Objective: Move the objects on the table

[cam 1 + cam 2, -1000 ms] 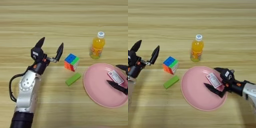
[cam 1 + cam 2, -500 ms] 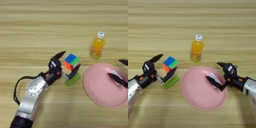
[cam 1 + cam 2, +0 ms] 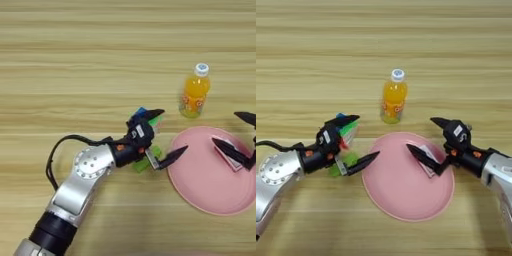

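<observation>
While the left claw [image 3: 354, 141] spreads wide above the small green block [image 3: 343, 163] mid-frame, the right claw [image 3: 426, 139] gapes over the pink-white card [image 3: 429, 158] on the round pink plate [image 3: 401, 192].

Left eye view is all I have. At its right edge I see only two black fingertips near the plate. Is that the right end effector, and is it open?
Observer: Yes. The right eye view shows the whole right end effector, fingers spread open, on a silver arm entering from the right edge.
Operator: Does it grip the card?
Observer: No. Its lower finger lies across the card on the plate; the upper finger is beyond the rim.
</observation>
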Controlling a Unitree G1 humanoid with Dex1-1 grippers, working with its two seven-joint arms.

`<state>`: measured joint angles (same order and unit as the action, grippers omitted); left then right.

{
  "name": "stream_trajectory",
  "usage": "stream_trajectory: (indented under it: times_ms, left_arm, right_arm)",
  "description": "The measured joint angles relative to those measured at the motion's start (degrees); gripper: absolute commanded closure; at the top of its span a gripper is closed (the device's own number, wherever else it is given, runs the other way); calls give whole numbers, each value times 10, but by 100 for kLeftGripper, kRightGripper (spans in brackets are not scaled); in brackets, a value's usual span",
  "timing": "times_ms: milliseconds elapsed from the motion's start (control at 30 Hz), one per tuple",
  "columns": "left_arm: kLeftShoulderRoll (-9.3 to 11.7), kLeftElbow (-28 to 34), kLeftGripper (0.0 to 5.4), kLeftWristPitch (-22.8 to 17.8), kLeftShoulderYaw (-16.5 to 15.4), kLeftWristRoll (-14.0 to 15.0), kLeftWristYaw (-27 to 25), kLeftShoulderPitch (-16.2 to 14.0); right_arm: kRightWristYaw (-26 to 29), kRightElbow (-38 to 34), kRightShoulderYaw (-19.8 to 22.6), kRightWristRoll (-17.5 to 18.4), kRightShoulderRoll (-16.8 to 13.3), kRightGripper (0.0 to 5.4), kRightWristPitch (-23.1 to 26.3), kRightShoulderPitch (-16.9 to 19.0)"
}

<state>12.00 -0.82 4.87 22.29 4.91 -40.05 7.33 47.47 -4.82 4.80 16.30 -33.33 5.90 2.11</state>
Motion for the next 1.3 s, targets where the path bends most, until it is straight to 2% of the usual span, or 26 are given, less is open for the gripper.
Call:
stream_trajectory:
  times_ms: [300,500,867,1067,1300]
  left_arm:
    - [9,-13,0,0,33,-17,-41,18]
    - [14,-35,0,-1,42,-22,-68,37]
    - [52,-55,0,-19,64,-23,-154,61]
    - [64,-65,0,-29,63,-21,-182,72]
    - [68,-71,0,-32,61,-21,-196,75]
  right_arm:
    - [-17,-15,-3,1,10,1,10,-2]
    - [-23,-30,-10,1,17,1,14,-4]
    - [-56,-62,-18,-1,30,1,35,-13]
    - [-94,-69,-15,0,56,1,33,-34]
    - [-137,-89,5,11,100,1,-10,-68]
